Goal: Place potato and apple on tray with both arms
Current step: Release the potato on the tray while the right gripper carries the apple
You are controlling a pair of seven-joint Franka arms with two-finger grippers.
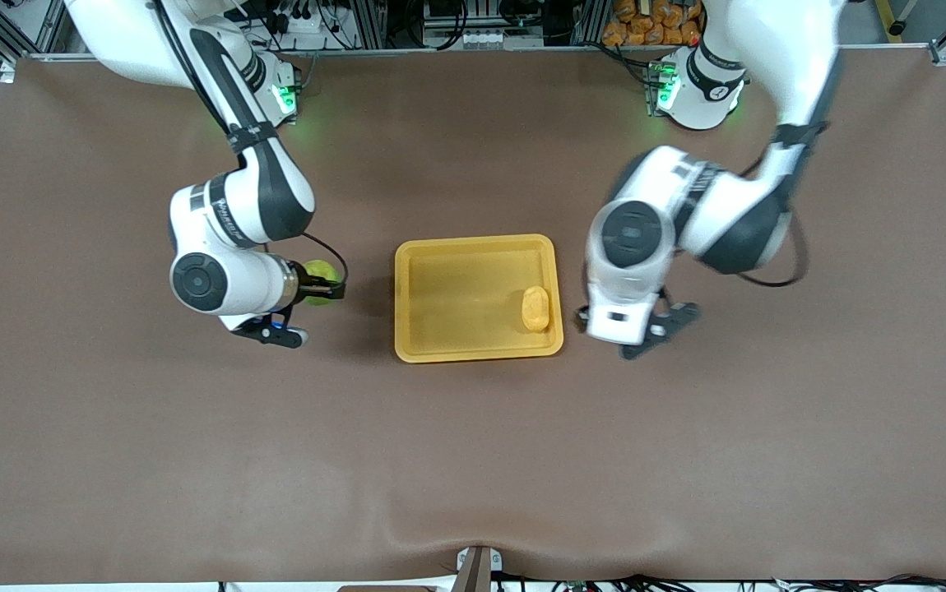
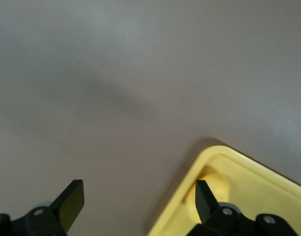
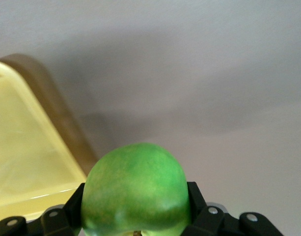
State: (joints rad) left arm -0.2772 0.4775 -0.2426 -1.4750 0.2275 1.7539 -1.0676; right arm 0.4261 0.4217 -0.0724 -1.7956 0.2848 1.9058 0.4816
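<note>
- Front view: the tray (image 1: 473,255) lies on the brown bench (image 1: 473,460), between the two arms.
- The potato (image 1: 535,308) lies in the tray, against the rim toward the left arm's end.
- The right pincer (image 1: 326,285) is clamped on the apple (image 1: 318,272), over bare bench beside the tray, toward the right arm's end.
- The left pincer (image 2: 135,204) is over the bench just beside the tray's rim, near the potato; its fingers (image 2: 71,202) stand apart with nothing between them.
- Right wrist view: the apple (image 3: 136,189) sits gripped between the black fingers (image 3: 195,196), the tray's rim (image 3: 40,196) close beside it.
- Left wrist view: the tray's corner (image 2: 214,157) shows, with the potato (image 2: 216,184) inside it.
</note>
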